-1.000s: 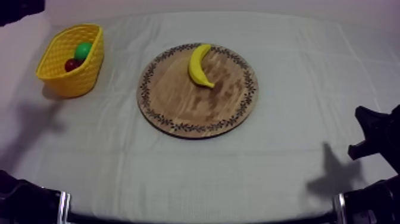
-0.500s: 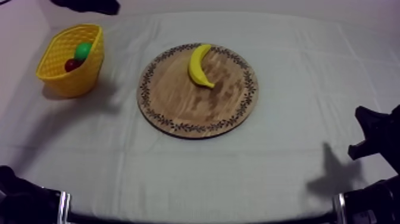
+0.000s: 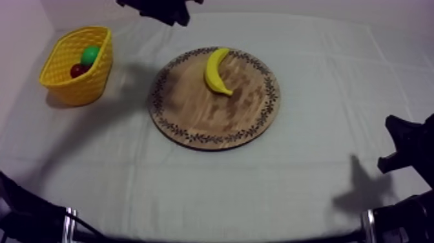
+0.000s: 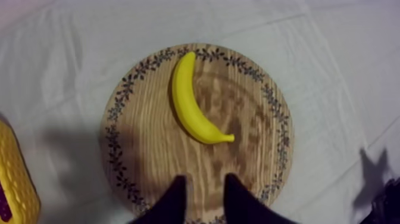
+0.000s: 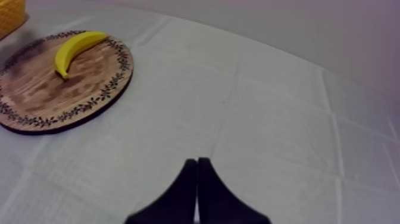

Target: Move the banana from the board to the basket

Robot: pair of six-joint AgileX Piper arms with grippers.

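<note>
The yellow banana [image 3: 216, 71] lies on the far half of the round wooden board [image 3: 213, 116], curving toward the rim. My left gripper [image 3: 158, 9] hangs above the table's far edge, left of the board's far side. In the left wrist view its black fingers [image 4: 178, 199] stand apart over the board's rim, open, with the banana [image 4: 190, 104] a short way beyond them. The yellow basket [image 3: 74, 81] stands at the far left. My right gripper [image 5: 196, 173] is shut on nothing, low at the right side [image 3: 403, 145].
A green fruit [image 3: 90, 54] and a small red fruit [image 3: 79, 70] lie in the basket. Grey-white cloth [image 3: 213, 187] covers the table. From the right wrist view the board [image 5: 41, 98] and banana [image 5: 77, 46] lie well beyond the shut fingers.
My left arm has swept rightward along the far edge, from the upper left corner to just behind the board. Its shadow now falls across the board's left. The right arm has not moved.
</note>
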